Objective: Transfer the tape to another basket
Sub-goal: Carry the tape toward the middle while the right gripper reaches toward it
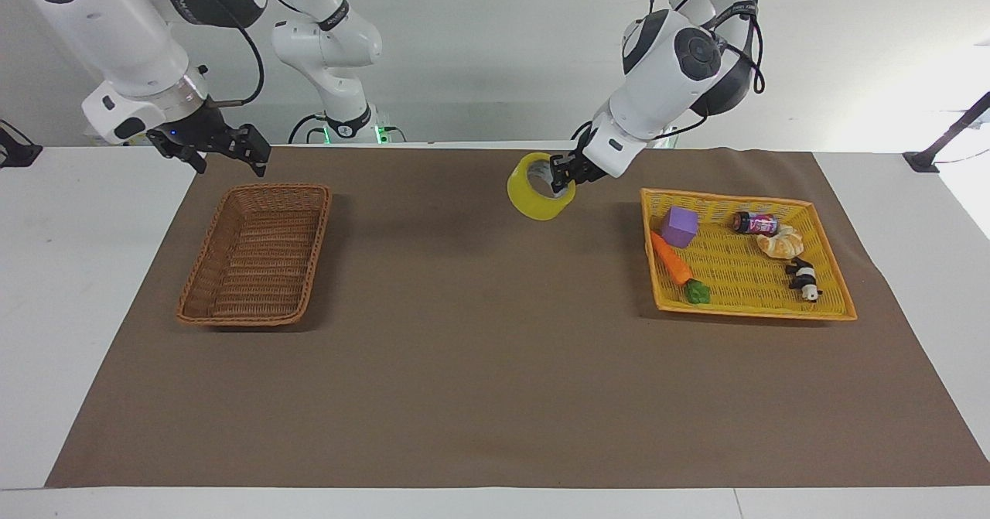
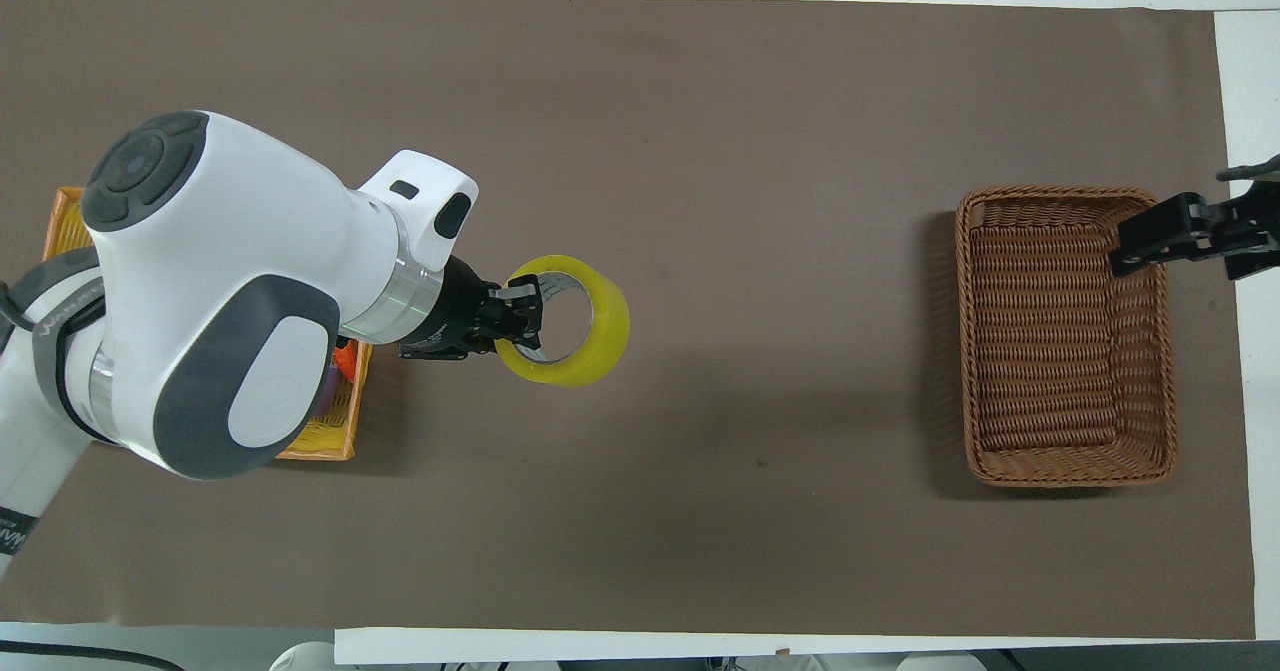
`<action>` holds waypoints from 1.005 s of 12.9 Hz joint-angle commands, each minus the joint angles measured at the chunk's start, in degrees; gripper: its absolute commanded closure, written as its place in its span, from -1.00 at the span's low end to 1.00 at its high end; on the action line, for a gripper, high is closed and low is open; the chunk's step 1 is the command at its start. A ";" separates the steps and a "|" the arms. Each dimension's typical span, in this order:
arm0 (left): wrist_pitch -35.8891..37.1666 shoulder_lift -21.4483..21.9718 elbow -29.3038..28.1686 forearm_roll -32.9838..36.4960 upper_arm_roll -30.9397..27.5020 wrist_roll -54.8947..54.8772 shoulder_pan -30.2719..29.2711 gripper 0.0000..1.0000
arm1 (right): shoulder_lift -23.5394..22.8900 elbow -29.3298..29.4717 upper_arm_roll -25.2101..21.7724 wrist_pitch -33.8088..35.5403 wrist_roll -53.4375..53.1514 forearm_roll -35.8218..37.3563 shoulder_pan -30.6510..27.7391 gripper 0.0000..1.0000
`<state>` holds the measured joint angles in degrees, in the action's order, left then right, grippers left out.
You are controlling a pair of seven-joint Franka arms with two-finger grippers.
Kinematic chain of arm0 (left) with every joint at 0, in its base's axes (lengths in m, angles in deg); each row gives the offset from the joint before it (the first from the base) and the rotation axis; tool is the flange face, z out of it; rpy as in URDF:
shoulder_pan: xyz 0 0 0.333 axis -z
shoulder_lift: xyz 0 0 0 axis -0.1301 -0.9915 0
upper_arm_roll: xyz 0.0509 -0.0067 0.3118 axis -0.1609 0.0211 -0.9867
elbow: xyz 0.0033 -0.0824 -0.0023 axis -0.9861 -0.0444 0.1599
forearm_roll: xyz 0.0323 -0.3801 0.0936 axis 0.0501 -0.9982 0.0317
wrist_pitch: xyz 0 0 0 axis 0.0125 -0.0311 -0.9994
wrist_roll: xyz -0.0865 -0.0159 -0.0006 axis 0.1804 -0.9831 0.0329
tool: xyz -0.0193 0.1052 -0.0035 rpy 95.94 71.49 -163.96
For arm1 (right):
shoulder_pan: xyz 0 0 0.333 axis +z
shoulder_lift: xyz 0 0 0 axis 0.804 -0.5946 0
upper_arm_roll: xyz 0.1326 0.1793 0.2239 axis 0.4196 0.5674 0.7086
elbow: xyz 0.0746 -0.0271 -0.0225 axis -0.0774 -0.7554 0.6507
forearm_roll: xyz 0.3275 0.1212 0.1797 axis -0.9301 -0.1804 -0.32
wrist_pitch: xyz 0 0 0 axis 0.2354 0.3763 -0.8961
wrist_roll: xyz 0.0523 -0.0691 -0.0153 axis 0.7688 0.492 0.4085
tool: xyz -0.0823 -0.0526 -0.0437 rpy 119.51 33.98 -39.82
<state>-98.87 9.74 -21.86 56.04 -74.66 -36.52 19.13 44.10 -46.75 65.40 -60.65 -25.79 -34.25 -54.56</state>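
Observation:
The yellow roll of tape (image 1: 537, 188) (image 2: 585, 323) hangs in the air over the brown mat, between the yellow tray and the brown wicker basket (image 1: 259, 254) (image 2: 1065, 336). My left gripper (image 1: 561, 175) (image 2: 520, 313) is shut on the roll's wall, one finger inside the core. The basket holds nothing and lies at the right arm's end of the table. My right gripper (image 1: 229, 153) (image 2: 1190, 241) hangs open above the basket's outer edge and is starting to move.
A flat yellow tray (image 1: 831, 302) (image 2: 345, 421) at the left arm's end holds a purple cube (image 1: 678, 226), a toy carrot (image 1: 671, 260), a small can (image 1: 754, 222), a croissant (image 1: 781, 242) and a panda figure (image 1: 804, 279). The left arm's bulk covers most of the tray in the overhead view.

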 commanded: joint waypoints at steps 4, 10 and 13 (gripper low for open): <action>-0.40 -0.84 2.22 -1.19 -0.94 0.65 0.64 1.00 | 6.06 -18.04 0.61 -11.46 3.99 -35.19 1.39 -1.00; 0.05 -0.75 2.75 -1.10 -1.29 0.57 -0.86 1.00 | 0.35 -24.39 0.79 -35.44 8.05 -58.02 18.33 -1.00; -0.22 -0.75 3.19 -1.01 -1.38 0.74 -0.68 1.00 | -0.53 -25.44 0.79 -39.95 4.72 -63.91 23.62 -1.00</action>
<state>-99.29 9.40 -20.34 55.90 -75.86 -36.42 18.46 42.80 -70.76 66.32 -98.82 -19.14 -95.89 -31.92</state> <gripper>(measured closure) 0.780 0.000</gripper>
